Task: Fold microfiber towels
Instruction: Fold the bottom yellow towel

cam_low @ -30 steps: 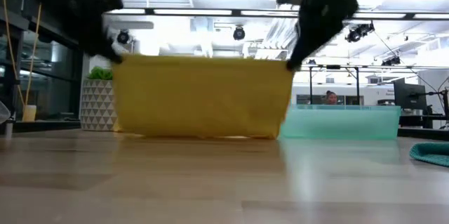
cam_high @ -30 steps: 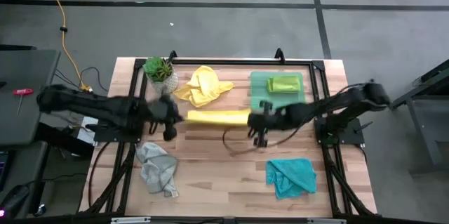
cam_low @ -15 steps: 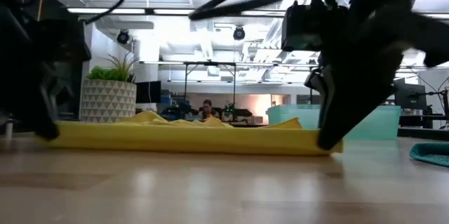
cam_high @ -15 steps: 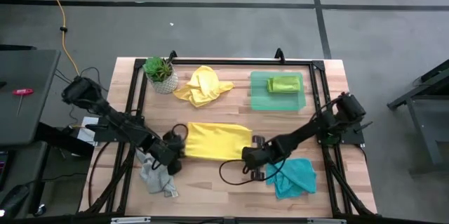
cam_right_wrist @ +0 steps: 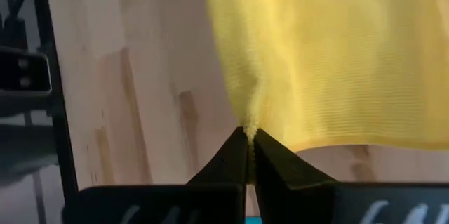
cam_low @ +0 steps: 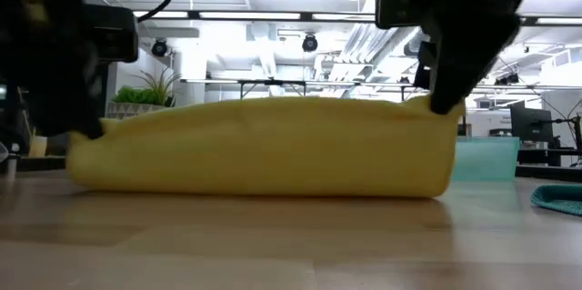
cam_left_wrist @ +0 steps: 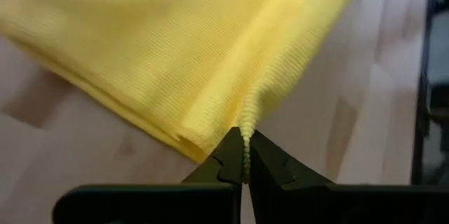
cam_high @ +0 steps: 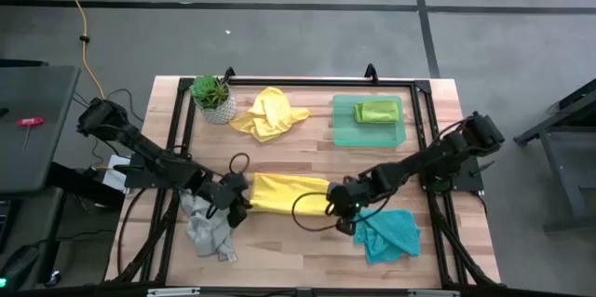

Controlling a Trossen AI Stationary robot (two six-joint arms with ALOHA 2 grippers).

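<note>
One green towel (cam_high: 376, 111) lay folded in the tray (cam_high: 343, 129). Mid-bench, left gripper (cam_high: 237, 206) and right gripper (cam_high: 337, 206) fingers were closed on the half-folded yellow towel (cam_high: 287, 193); three crumpled towels remained unfolded.

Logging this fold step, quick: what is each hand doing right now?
Left hand: shut on the yellow towel, pinching its edge at one end.
Right hand: shut on the same yellow towel, pinching its other end.
</note>
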